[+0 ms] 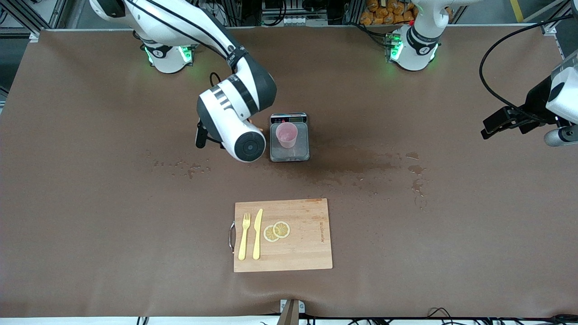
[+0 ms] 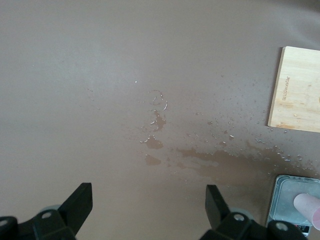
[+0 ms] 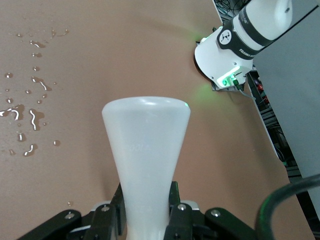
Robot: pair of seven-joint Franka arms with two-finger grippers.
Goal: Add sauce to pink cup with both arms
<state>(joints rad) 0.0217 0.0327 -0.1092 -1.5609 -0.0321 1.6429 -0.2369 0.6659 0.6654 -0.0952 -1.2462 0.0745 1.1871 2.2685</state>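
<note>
The pink cup (image 1: 286, 134) stands upright on the steel tray of a small scale (image 1: 289, 153) in the middle of the table. It also shows in the left wrist view (image 2: 308, 207). My right gripper (image 3: 147, 200) is shut on the sauce bottle (image 3: 146, 140), whose whitish body widens away from the fingers; its orange cap is mostly hidden. In the front view the right wrist (image 1: 235, 122) hangs beside the scale and covers most of the bottle. My left gripper (image 1: 494, 123) is open and empty at the left arm's end of the table; its fingers (image 2: 80, 202) are spread wide over bare mat.
A wooden cutting board (image 1: 311, 243) lies nearer the front camera, with a yellow fork (image 1: 244, 237), a knife (image 1: 257, 234) and two lemon slices (image 1: 277, 230) on it. Wet patches (image 1: 361, 164) spread beside the scale. An arm's base (image 3: 225, 55) shows in the right wrist view.
</note>
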